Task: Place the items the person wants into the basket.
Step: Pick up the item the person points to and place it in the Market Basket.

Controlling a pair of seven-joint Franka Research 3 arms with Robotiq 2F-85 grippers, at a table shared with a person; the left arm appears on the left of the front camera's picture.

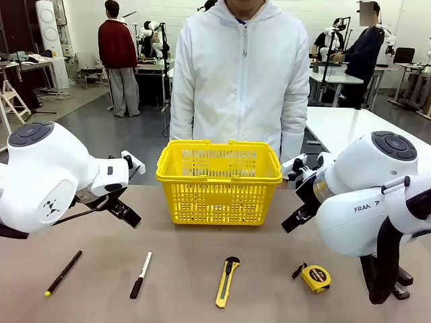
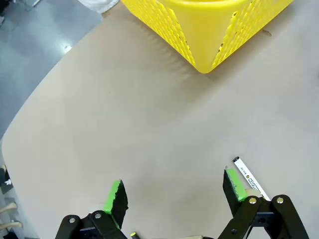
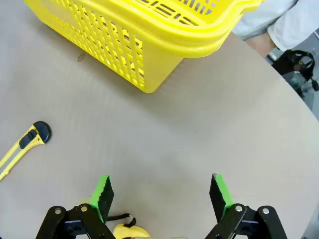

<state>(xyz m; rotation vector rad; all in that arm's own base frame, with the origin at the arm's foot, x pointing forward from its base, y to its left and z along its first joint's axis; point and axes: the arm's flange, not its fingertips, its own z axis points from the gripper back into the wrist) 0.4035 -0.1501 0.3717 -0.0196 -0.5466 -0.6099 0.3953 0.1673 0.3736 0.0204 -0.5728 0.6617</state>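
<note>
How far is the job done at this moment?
Done: nothing; the white marker and the black pen lie on the table, outside the basket. In hand: nothing; the left gripper and right gripper hang open, empty. Left: both pens into the basket.

Robotics lab, large open-plan room: white robot left arm & right arm mounted at a tan counter, grey floor behind, more white work tables w/ equipment, ppl standing at them, e.g. person in dark red sweater.
</note>
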